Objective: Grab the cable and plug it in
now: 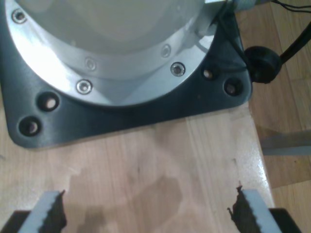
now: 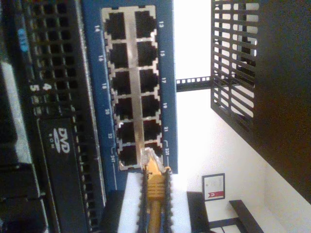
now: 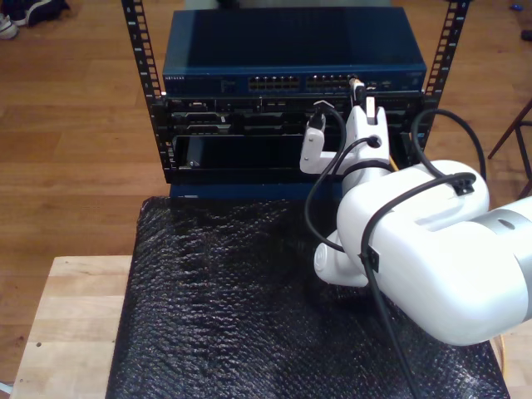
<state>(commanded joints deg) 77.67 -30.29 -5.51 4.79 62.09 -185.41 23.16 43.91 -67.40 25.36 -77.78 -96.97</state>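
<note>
The yellow cable (image 2: 155, 194) runs between the fingers of my second gripper (image 2: 156, 169), which is shut on it just behind the clear plug (image 2: 150, 159). The plug's tip touches the end of the port block (image 2: 131, 87) on the blue switch (image 2: 92, 58), by the marks 23 and 24; how deep it sits I cannot tell. In the exterior view my second gripper (image 3: 359, 93) is up against the switch (image 3: 291, 50), towards that view's right. My first gripper (image 1: 150, 213) is open over bare wood, with nothing between its fingers (image 1: 48, 213).
Black server units with a DVD drive (image 2: 65, 141) sit below the switch in the rack (image 3: 150, 91). A black mat (image 3: 233, 299) covers the wooden table (image 3: 66, 316). Thick black arm cables (image 3: 328, 174) loop near the rack. An arm base (image 1: 107, 48) on a black plate (image 1: 121, 116) stands before my first gripper.
</note>
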